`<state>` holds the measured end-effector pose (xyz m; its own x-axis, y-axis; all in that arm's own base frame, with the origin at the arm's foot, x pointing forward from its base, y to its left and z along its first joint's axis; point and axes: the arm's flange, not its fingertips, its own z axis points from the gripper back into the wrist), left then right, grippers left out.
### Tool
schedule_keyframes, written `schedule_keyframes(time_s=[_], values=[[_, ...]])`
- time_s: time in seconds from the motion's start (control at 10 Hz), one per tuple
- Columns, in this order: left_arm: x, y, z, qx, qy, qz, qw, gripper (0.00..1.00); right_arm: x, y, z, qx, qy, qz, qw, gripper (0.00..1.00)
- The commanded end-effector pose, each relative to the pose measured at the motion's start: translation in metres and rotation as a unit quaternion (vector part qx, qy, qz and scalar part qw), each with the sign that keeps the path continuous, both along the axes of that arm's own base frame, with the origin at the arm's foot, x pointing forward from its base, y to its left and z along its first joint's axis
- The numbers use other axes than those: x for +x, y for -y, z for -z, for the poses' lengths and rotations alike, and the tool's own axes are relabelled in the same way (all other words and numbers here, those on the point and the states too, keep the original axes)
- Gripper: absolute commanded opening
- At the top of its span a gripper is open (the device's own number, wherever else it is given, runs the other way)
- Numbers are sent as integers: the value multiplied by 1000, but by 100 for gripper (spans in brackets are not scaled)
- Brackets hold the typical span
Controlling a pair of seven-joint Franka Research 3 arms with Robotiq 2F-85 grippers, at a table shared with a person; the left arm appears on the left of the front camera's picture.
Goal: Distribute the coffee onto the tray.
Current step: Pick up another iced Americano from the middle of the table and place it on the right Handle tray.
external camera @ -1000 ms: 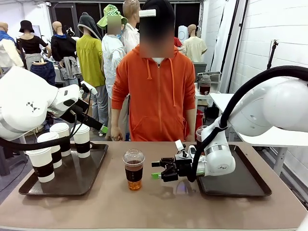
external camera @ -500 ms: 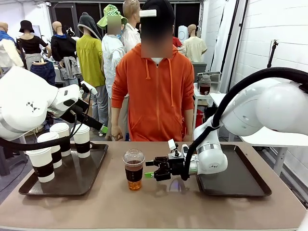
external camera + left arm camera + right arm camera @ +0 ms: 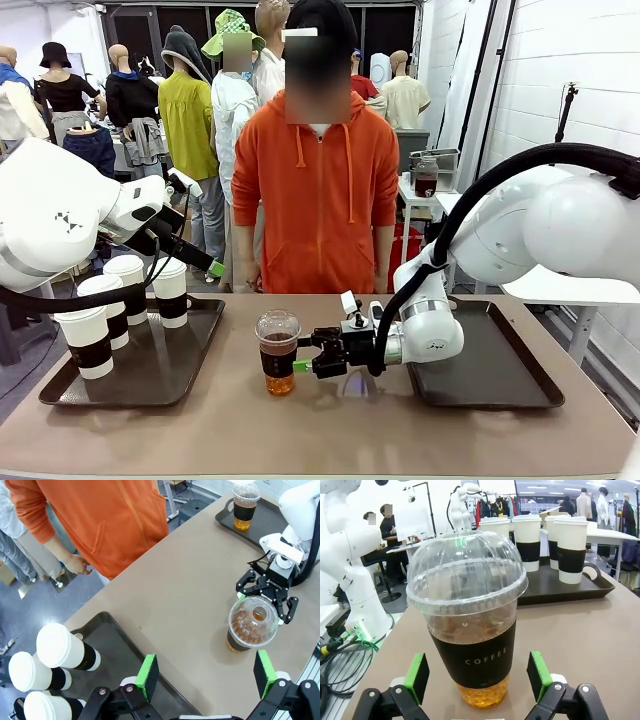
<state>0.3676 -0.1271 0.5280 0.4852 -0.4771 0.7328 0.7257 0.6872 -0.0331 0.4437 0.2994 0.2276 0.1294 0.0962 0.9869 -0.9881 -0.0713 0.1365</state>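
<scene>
The dome-lidded cup (image 3: 278,352) stands mid-bench (image 3: 300,430), between two trays. At its 3 o'clock, the right claw (image 3: 312,352) gapes wide, pads flanking it, untouching. Four white cups (image 3: 128,283) fill the 9 o'clock tray (image 3: 150,385); the left claw (image 3: 205,672) hovers open, empty.

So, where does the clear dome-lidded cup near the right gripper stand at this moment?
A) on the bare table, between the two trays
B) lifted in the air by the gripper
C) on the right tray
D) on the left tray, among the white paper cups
A: the clear dome-lidded cup stands on the table between the trays, with the open right gripper beside it.
</scene>
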Motion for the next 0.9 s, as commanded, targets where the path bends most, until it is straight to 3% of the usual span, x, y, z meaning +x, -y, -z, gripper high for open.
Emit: schedule_keyframes(time_s=[0.0, 0.8], values=[[0, -1, 0, -3, -2, 1, 1000, 100, 5, -14, 4, 2, 11, 14, 1000, 100], [0, -1, 0, -3, -2, 1, 1000, 100, 3, -48, 6, -2, -8, -22, 1000, 100]])
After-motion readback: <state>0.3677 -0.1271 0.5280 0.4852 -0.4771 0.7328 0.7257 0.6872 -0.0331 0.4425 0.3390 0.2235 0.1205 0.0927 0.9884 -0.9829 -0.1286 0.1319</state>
